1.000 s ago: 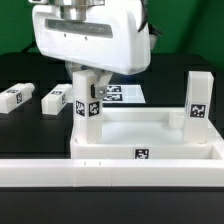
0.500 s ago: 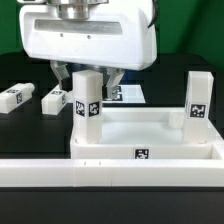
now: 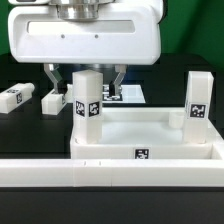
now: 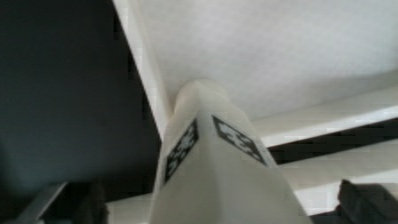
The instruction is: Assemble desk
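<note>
Claw (image 3: 86, 84) hangs at upper centre of the exterior view. Its jaws are wide, one on each side of the upright leg (image 3: 88, 110), and seem clear of it. That leg's long axis is vertical, directly under the claw, with its foot at the tabletop's (image 3: 150, 141) left corner. The tray-like top also carries a second leg (image 3: 198, 100), upright at the frame's right. One loose leg (image 3: 13, 97) lies flat on the black table (image 3: 20, 72) at the far left edge, another spare leg (image 3: 55, 100) just beside it. Both are left of the claw and are probably next.
</note>
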`<action>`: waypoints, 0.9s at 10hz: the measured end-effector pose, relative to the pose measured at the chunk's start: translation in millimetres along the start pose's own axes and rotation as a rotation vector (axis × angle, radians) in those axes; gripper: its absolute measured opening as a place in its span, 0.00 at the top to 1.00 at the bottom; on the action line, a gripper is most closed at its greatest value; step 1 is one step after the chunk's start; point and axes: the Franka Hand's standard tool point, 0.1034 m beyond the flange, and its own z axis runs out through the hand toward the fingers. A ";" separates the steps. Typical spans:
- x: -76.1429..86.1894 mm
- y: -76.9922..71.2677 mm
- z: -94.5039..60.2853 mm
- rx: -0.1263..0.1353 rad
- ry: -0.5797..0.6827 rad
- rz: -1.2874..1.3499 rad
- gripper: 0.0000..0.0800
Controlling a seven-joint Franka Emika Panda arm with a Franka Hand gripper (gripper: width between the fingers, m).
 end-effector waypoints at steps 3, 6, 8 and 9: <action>2.2 1.0 1.2 -0.030 0.024 -0.300 0.19; 2.6 1.6 0.9 -0.038 0.019 -0.526 0.19; 2.5 1.4 1.0 -0.040 0.017 -0.636 0.19; 2.6 2.2 1.0 -0.045 0.014 -0.726 0.19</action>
